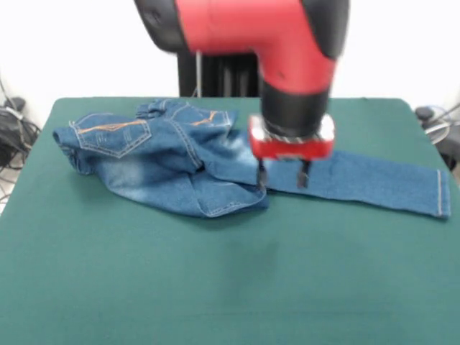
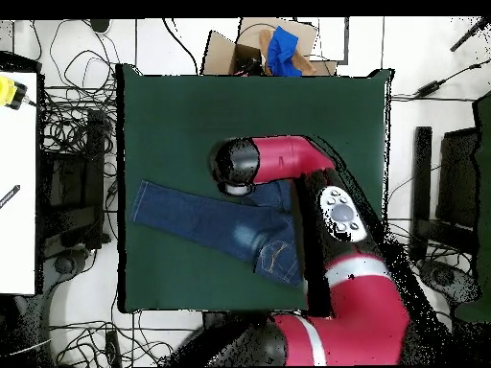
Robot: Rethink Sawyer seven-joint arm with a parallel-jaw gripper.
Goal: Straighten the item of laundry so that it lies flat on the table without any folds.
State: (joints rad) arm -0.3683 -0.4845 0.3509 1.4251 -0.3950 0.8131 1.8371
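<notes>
Jeans [image 1: 172, 154]: small blue denim pair, orange stitching on pockets, pale faded patches. Waist and one leg bunched in folds, upper left of centre in front view. Other leg flat, running to right edge. Table [image 1: 215, 287]: dark green cloth; jeans in its upper half. Overhead view: jeans [image 2: 206, 220] left of centre on table [image 2: 192, 105].

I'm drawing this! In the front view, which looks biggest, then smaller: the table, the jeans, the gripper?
1. Table, by far the biggest.
2. Jeans, spread across much of the table's width.
3. Gripper, smallest; its two fingers are open above the jeans.
</notes>
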